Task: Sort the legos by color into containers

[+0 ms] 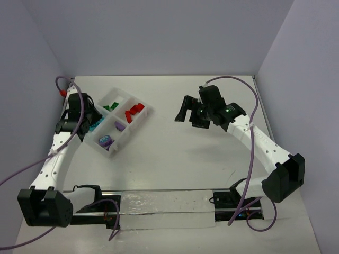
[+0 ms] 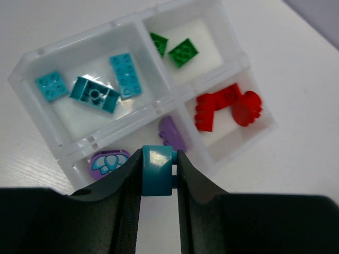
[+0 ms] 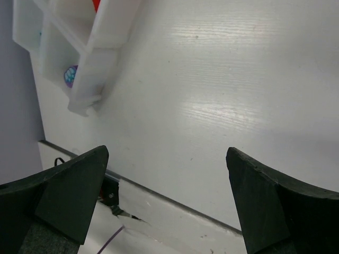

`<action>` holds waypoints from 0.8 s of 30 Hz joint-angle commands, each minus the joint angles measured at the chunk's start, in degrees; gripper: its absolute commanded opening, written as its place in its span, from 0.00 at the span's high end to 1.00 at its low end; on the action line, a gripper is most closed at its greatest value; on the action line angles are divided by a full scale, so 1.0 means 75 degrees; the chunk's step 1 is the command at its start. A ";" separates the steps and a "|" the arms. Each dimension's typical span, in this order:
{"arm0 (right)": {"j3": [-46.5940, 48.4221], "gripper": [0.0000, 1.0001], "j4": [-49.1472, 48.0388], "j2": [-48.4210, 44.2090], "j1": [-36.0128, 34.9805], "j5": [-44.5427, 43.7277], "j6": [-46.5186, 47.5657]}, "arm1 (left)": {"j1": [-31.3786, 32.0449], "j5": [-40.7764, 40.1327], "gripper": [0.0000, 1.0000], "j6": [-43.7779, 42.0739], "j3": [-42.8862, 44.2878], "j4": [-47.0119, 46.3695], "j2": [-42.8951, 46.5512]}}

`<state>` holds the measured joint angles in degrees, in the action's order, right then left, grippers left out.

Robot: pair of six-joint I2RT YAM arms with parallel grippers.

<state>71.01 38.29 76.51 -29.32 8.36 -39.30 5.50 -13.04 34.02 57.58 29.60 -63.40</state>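
Though right pincer [image 3: 167, 156] released, left pincer [image 2: 159, 165] clenched on one teal lego [image 2: 158, 180]; two green legos [image 2: 184, 52]

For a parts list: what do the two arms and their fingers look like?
The left arm and right arm have white links with black joints and bases. A purple cable runs along each. The right arm shows a green light. Fingers are thick matte black.

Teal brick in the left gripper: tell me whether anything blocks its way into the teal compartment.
Nothing visible does. The left gripper holds the teal brick over the tray; the teal compartment is open-topped, with bare floor showing.
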 commanded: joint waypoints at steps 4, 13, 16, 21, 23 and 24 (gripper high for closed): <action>-0.0280 0.00 0.0235 -0.0533 0.0054 -0.0567 0.0369 | -0.0686 0.0032 1.00 0.0101 0.0669 -0.0232 -0.1233; -0.0480 0.00 0.0297 -0.0662 0.0077 -0.0552 0.0389 | -0.1106 -0.0147 1.00 -0.0012 0.1098 -0.0585 -0.2540; -0.0466 0.00 0.0309 -0.0664 0.0077 -0.0577 0.0382 | -0.1163 -0.0168 0.87 0.0004 0.1100 -0.0672 -0.2784; -0.0445 0.00 0.0340 -0.0707 0.0077 -0.0577 0.0367 | -0.1178 0.0016 0.30 -0.0135 0.1135 -0.0806 -0.2933; -0.0473 0.00 0.0365 -0.0758 0.0077 -0.0607 0.0353 | -0.1178 0.0063 0.22 -0.0191 0.1262 -0.0682 -0.2973; -0.0480 0.00 0.0368 -0.0768 0.0077 -0.0610 0.0353 | -0.1178 0.0046 0.20 -0.0225 0.1287 -0.0616 -0.2973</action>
<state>67.79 40.33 73.14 -29.17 5.09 -37.36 -2.96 -13.09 33.68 63.81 26.56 -85.86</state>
